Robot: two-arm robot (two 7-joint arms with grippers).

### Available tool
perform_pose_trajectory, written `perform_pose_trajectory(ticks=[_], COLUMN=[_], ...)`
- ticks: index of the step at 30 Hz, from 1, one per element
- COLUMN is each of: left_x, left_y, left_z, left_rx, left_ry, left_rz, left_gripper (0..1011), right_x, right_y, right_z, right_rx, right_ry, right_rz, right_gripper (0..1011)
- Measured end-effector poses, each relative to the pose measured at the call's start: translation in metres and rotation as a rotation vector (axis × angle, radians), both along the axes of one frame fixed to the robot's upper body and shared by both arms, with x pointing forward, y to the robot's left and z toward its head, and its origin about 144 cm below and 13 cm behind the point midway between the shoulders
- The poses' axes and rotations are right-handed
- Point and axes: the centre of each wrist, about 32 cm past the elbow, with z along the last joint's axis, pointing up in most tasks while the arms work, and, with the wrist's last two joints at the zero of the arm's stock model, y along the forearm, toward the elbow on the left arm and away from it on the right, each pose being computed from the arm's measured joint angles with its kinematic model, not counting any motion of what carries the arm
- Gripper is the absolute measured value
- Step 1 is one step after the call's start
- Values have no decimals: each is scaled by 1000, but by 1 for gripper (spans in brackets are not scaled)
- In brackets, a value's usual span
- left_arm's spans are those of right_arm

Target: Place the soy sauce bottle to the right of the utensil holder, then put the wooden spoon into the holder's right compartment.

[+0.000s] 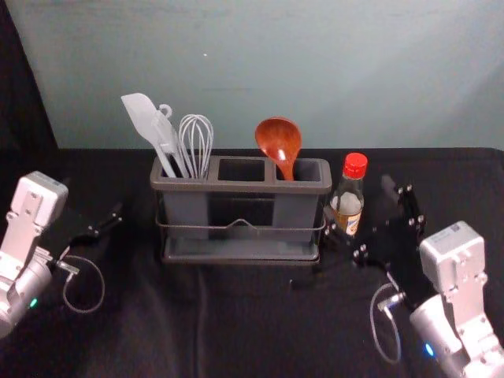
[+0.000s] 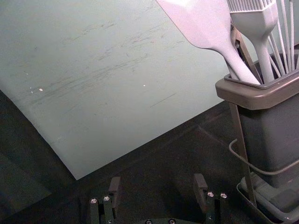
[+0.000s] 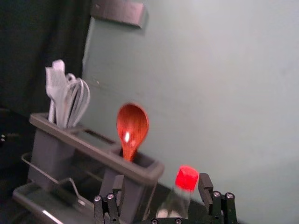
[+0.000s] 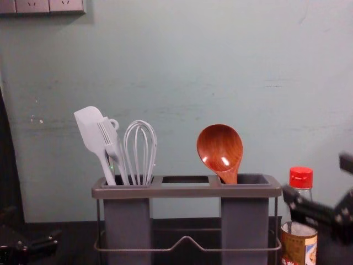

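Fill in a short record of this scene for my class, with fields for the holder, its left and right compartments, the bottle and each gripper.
Holder: grey utensil holder, upright
Left compartment: pale spatula, brush, whisk
Right compartment: wooden spoon, bowl up
Bottle: soy sauce bottle, red cap, upright, right of holder
Left gripper: open, left of holder
Right gripper: open, at the bottle

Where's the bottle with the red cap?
In the head view, the bottle stands just right of the utensil holder, beside the right gripper.
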Motion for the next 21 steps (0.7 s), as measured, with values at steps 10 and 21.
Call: perform_pose_trajectory(ticks=[10,21], left_x=[0,0], left_y=[0,0], left_z=[0,0], left_rx=[0,0], left_ry=[0,0], left_rz=[0,0], left_gripper=[1011,1011], right_x=[-11,-7], right_y=[3,1], right_z=[-29,-35], right_rx=[118,151], right_ry=[162,236], right_rz=[-113,-143], right_gripper=[1004,1004])
